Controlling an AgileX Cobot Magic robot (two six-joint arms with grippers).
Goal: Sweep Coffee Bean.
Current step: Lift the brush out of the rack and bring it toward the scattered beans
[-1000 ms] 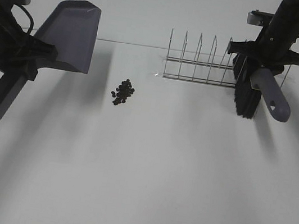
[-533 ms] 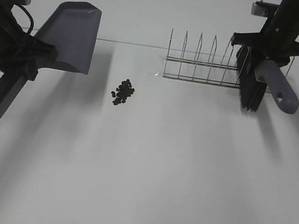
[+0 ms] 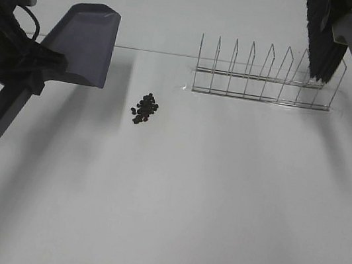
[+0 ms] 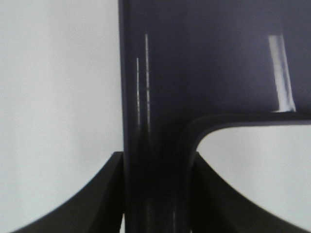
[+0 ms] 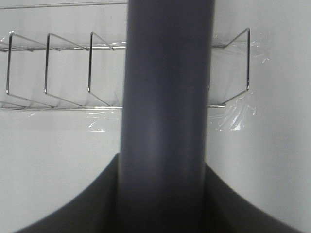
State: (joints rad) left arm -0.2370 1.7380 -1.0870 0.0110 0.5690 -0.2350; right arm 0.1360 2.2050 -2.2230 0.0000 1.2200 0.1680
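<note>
The left gripper [image 4: 158, 194] clamps the dustpan [image 3: 83, 40] by its handle. The beans [image 3: 145, 109] lie clustered on the table [image 3: 205, 203] to its right, near the pan. The right gripper [image 5: 163, 194] grips the brush [image 3: 324, 41] handle above the rack [image 3: 264, 85], with the beans well to its left.

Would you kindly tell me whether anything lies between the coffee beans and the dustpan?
Nothing visible does: only bare table separates the coffee beans from the dustpan. The wire rack stands on the beans' other side.
</note>
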